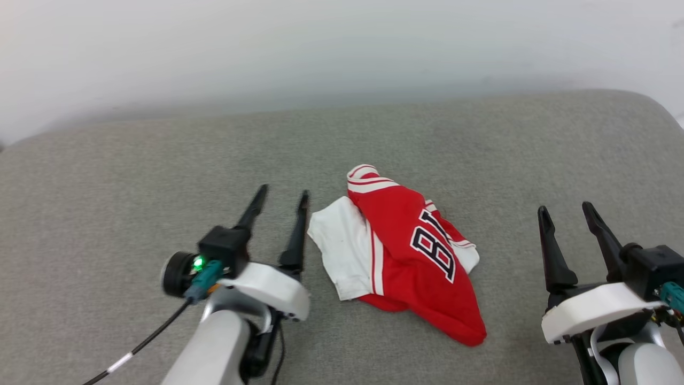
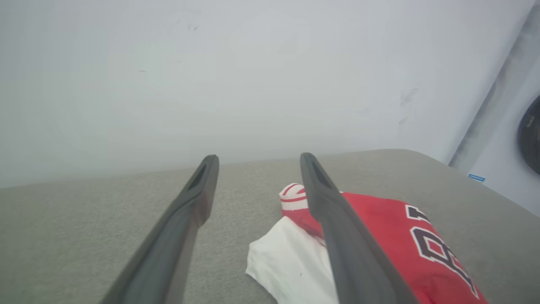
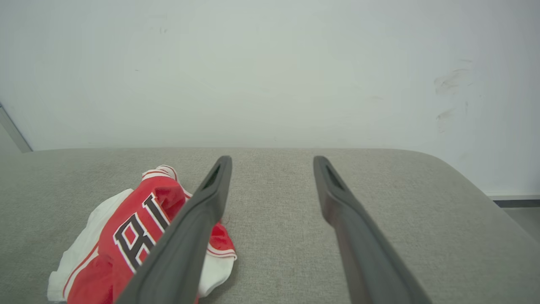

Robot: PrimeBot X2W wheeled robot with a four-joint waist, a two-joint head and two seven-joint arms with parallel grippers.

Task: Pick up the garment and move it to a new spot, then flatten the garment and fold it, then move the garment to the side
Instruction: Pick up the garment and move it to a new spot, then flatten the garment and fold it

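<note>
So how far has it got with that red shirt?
Nothing looks finished: the garment lies crumpled on the grey cushion, neither flat nor folded. Nothing is in hand; the left gripper and right gripper stand open and empty on either side of it. Flattening, folding and moving aside remain.

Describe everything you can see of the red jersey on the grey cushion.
The jersey lies crumpled in a loose heap on the grey woven surface. It looks like soft red cloth, with a white sleeve spread toward the robot's left, red-and-white striped trim at the far end and black, white-outlined characters. Nothing grips it; the open left gripper stands close beside the sleeve.
</note>
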